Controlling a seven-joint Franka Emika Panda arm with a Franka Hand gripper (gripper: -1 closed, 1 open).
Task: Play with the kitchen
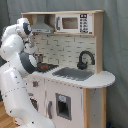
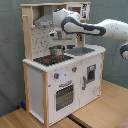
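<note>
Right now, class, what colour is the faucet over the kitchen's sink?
Black. The faucet curves over the grey sink, clearest in the first exterior view.

A pot (image 2: pixel 56 50) is held above the kitchen (image 2: pixel 65 85) hob (image 2: pixel 50 59).
</note>
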